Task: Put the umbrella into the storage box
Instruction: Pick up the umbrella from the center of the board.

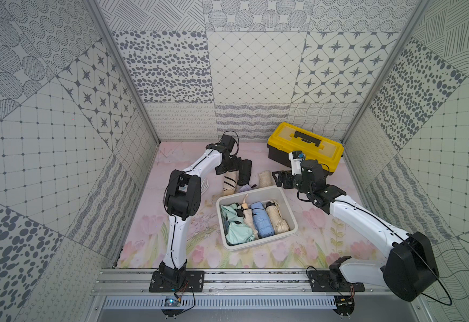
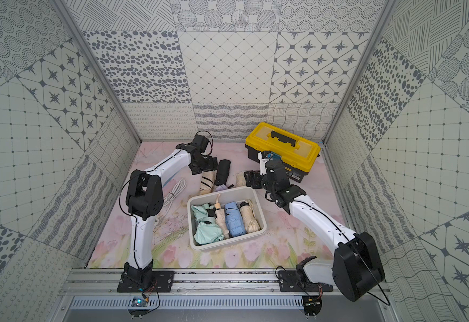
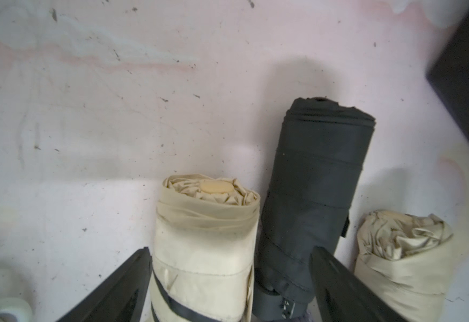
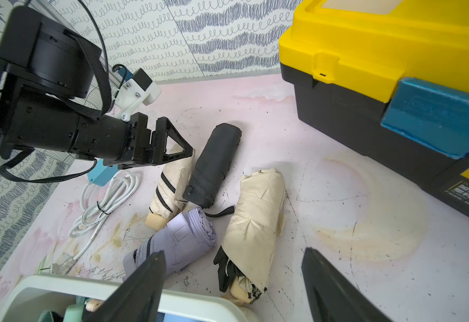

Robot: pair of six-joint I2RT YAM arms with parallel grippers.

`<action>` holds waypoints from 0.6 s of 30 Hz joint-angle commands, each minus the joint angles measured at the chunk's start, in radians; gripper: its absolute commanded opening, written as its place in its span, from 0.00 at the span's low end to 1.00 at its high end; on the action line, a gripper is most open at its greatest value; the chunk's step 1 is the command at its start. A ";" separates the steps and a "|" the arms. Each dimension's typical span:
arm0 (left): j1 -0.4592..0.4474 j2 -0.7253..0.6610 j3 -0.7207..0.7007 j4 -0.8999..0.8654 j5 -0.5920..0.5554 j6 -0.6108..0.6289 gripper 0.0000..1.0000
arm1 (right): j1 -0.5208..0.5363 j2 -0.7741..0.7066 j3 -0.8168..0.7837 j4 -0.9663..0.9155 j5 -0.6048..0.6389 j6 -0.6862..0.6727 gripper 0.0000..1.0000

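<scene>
The strapped cream umbrella (image 3: 205,251) lies on the counter just beyond the storage box (image 1: 258,242), not yet lifted. My left hand (image 3: 230,252) is spread astride it, pinching nothing. Four folded umbrellas already lie in the box and four wait outside. The black umbrella (image 3: 316,181) lies against the cream one, partly between my fingers, so I may catch both. My right hand (image 4: 234,252) hangs spread and empty to the right of the second cream umbrella (image 4: 255,223). The toolbox (image 1: 305,145) and white cable (image 4: 105,200) lie clear.
</scene>
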 commanded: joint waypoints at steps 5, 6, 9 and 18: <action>0.017 0.049 0.023 -0.046 -0.030 0.068 0.92 | -0.010 0.015 -0.004 0.044 0.006 0.007 0.83; 0.018 0.056 0.025 -0.047 -0.027 0.071 0.92 | -0.011 0.014 -0.004 0.044 0.004 0.007 0.83; 0.022 0.076 0.037 -0.051 -0.011 0.081 0.88 | -0.013 0.010 -0.005 0.044 0.002 0.006 0.82; 0.030 0.118 0.051 -0.042 0.019 0.089 0.62 | -0.013 -0.010 -0.019 0.044 -0.003 0.007 0.82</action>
